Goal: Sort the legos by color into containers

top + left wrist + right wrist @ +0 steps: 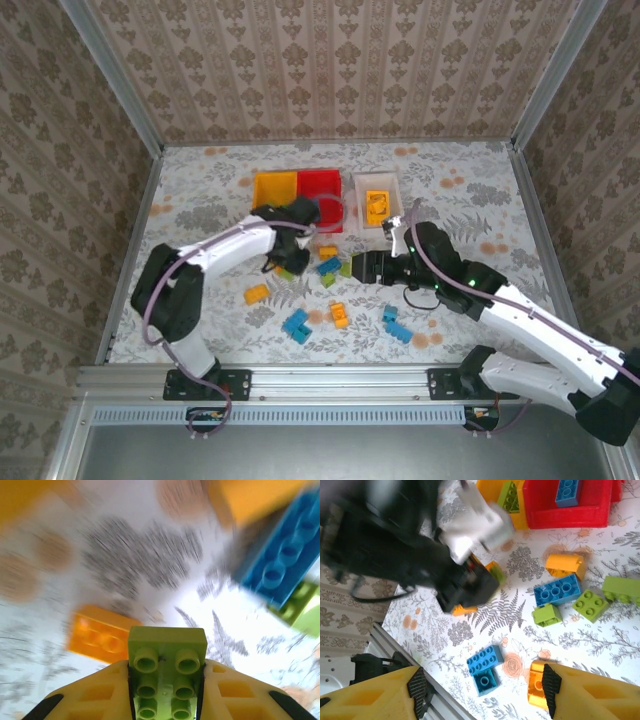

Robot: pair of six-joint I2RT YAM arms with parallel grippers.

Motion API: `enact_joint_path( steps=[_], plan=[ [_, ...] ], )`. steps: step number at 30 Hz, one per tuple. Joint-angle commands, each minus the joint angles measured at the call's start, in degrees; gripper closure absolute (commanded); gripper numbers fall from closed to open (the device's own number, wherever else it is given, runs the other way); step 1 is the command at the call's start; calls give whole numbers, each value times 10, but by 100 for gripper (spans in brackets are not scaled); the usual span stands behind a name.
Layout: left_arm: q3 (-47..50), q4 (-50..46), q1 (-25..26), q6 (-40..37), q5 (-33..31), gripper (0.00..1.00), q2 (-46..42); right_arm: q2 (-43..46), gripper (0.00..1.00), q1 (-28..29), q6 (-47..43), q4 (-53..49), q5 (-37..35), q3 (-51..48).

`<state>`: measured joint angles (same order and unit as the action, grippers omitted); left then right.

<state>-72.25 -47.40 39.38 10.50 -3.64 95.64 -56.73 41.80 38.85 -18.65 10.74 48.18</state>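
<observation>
Tabletop (150, 555): lime lego (166, 666) along left claw (166, 682)

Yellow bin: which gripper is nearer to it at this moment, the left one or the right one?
Left. The left gripper is just on the near side of the yellow bin; the right gripper is farther off to the right, closer to the white bin.

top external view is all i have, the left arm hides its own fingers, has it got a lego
Observer: Yes. The left gripper is shut on a lime green plastic lego brick, studs facing its camera.
Operator: and the right one, holding anything
Observer: No. The right gripper is open, with nothing between its fingers.
Operator: anything sorted that i'm missing
Observer: A blue plastic lego brick lies in the red plastic bin.
</observation>
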Motion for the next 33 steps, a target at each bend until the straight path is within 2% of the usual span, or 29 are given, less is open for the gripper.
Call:
enact_joint_path(
  steps=[1, 6, 10, 16, 22, 27, 31, 33],
  plan=[
    [-55, -12, -48, -2, 1, 69, -25, -36, 35, 4, -22, 72, 19, 29],
    [-123, 18, -149, 1, 40, 71, 11, -105, 34, 9, -33, 163, 13, 68],
    [-184, 46, -193, 11, 63, 73, 78, -172, 35, 9, -21, 211, -3, 107],
    [-260, 60, -211, 29, 64, 72, 171, -261, 37, 13, -5, 201, -24, 176],
    [-320, 46, -215, 48, 76, 70, 238, -280, 38, 13, 8, 195, -27, 172],
    [-328, 43, -215, 55, 85, 60, 252, -273, 36, 13, 10, 194, -30, 155],
    [-315, 50, -213, 62, 101, 52, 228, -261, 33, 14, 0, 170, -42, 151],
    [-312, 49, -212, 69, 112, 51, 211, -248, 33, 13, -8, 152, -53, 147]
  ],
)
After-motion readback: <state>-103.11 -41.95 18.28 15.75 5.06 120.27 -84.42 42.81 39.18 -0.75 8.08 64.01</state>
